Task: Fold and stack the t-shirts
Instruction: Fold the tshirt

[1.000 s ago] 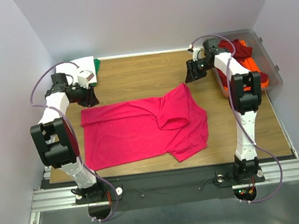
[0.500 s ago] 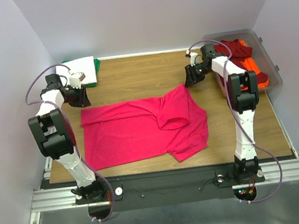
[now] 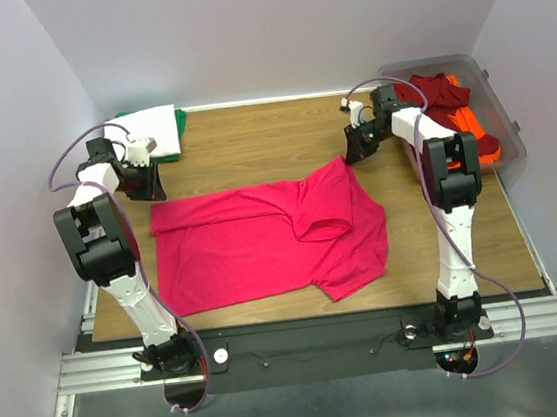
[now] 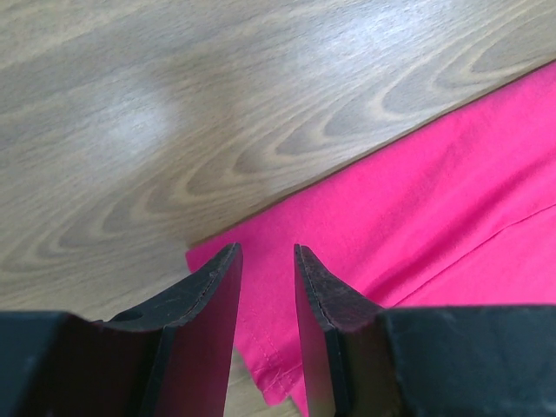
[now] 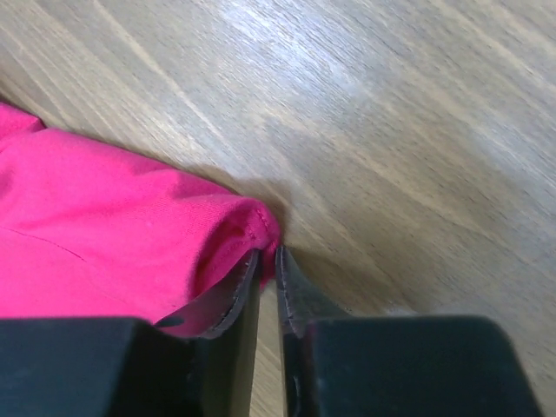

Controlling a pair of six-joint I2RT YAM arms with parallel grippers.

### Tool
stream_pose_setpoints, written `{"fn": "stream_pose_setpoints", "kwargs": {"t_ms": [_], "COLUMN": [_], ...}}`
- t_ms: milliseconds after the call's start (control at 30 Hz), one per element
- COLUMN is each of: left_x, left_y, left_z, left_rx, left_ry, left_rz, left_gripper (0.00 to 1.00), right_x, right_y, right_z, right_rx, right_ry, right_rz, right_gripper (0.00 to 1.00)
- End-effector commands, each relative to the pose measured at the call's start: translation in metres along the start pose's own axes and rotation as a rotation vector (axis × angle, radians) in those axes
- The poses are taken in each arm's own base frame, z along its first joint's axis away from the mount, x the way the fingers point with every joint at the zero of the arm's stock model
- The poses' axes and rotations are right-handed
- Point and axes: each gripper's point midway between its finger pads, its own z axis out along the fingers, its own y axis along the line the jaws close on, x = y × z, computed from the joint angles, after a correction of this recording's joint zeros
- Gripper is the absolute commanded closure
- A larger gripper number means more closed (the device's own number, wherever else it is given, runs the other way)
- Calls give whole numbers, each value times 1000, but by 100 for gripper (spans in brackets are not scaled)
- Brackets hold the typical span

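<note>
From above, the pink shirt [image 3: 253, 247] lies spread in the middle of the table [image 3: 251, 141], with its right part folded over itself. The left gripper [image 3: 147, 186] is low at the far left corner of this shirt, and the right gripper [image 3: 355, 148] is low at its far right tip. At the far left corner of the table there is a folded white shirt [image 3: 153, 122] with a green shirt [image 3: 181, 125] showing beside it. At the far right stands a clear bin [image 3: 508, 137], and in it lie a dark red shirt [image 3: 438, 90] and an orange shirt [image 3: 473, 131]. In the left wrist view, the left gripper [image 4: 268, 261] has its fingers apart with a clear gap between them. They stand over the corner of the pink shirt [image 4: 434, 191], whose edge runs across the wood from the near left to the far right, and nothing is held between them. In the right wrist view, the right gripper [image 5: 268, 261] has its fingers almost together. The rolled edge of the pink shirt [image 5: 113, 234] reaches just to the tips, and a little of the cloth is caught between them. The rest of the shirt lies on the left, and bare wood is on the right.
</note>
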Motion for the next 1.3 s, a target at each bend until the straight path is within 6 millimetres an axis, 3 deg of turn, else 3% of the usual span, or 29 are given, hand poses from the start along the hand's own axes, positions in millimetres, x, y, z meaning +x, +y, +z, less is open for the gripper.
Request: {"fn": "stream_pose_setpoints", "kwargs": {"t_ms": [0,67,233,367,567,700,767,1000,1267], "left_x": [-10,-10,-8,-4,-4,-7,-8,-2,16], "left_y": [4,6,13,22,24,23,24,24,18], "left_z": [-17,-19,-22,-24,-22,-20,-18,-12,-5], "left_rx": [-23,-25,-58,-98,-98,-76,-69,-52,-26], "left_ry": [-26,-29,-26,-22,-28,-31,-27,1,43], "left_rz": [-6,-8,-19,-34,-36,-44,-49,-64,-79], "left_gripper": [58,58,58,59,60,60,59,59,56], "right_x": [-9,-10,-4,13,18,4,-3,-11,-4], "right_y": [18,20,7,-22,-10,-6,-7,5,17], "right_z": [-8,-11,-16,-33,-41,-47,-50,-41,-23], "right_rx": [-32,-36,46,171,143,132,130,51,-6], "right_ry": [-13,-20,9,43,44,11,-6,-29,-1], "right_rz": [-55,-64,-34,37,32,11,-14,-73,-143], "right_gripper": [90,99,99,99,99,60,52,49,48]}}
